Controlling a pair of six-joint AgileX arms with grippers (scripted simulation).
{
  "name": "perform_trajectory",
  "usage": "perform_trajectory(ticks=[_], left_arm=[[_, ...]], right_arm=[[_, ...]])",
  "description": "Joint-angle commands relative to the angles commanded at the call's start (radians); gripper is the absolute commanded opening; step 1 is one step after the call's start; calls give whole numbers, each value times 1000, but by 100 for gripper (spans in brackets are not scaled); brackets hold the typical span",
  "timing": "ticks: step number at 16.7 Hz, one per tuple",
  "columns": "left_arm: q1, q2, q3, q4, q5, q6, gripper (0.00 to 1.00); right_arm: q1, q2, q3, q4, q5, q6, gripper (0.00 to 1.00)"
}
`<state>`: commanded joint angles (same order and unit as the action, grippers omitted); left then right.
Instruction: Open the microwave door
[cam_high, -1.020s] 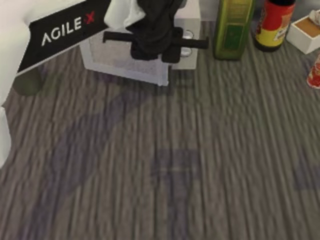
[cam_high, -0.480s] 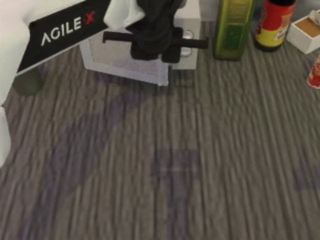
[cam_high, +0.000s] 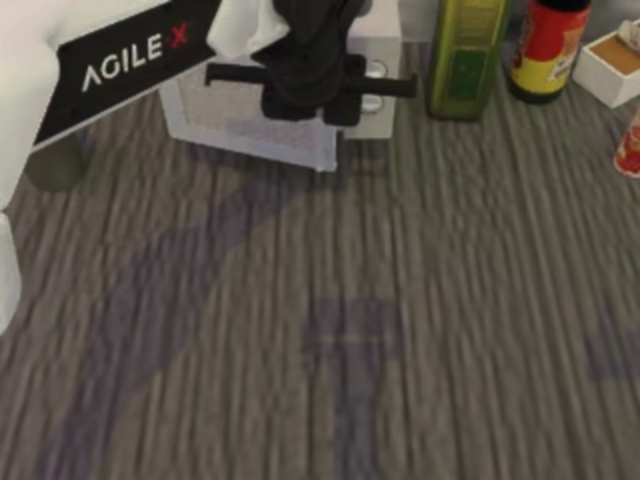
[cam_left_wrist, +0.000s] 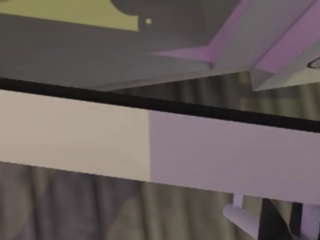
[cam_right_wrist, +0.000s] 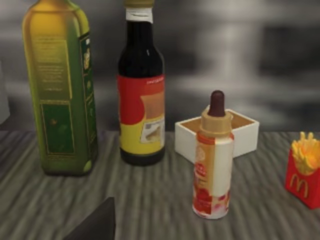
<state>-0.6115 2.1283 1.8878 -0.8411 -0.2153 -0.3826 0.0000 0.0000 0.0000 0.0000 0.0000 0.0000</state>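
Left arm: it reaches in from the top view's left edge at about 10 o'clock, a white link with a black AgileX band, and ends over the microwave.
Left gripper: a black wrist and cross-bar sit right above the microwave's front, at about 12 o'clock of the table; the fingertips are hidden under the wrist, so whether they are apart or closed cannot be told.
Microwave: small white box at the far edge of the table, left of centre, with two round silver knobs just visible beside the gripper's bar.
Microwave door: white panel with a grey speckled window; its right-hand edge stands a little out from the body toward the table's near side, so it looks slightly ajar, hinged at the left.
Left wrist view: a pale band edged in black runs across, very close to the lens, with grey and purple-tinted surfaces beyond it; I cannot tell which part of the microwave each one is.
Right gripper: only a dark finger edge shows in its own wrist view; finger state cannot be told. The right arm does not appear in the top view.
Olive oil bottle: just right of the microwave, upright.
Dark sauce bottle: right of the oil bottle, red and yellow label.
Small white box: at 1 o'clock, near the right edge.
Dropper bottle: upright in front of the white box in the right wrist view.
Fries carton: red, right of the dropper bottle.
Table: grey striped surface.
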Motion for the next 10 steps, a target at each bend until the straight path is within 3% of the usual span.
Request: perform_trajectory(ticks=[10], left_arm=[[15, -90, -138, 67, 53, 100, 0]], right_arm=[[0, 0, 0, 0, 0, 0, 100]])
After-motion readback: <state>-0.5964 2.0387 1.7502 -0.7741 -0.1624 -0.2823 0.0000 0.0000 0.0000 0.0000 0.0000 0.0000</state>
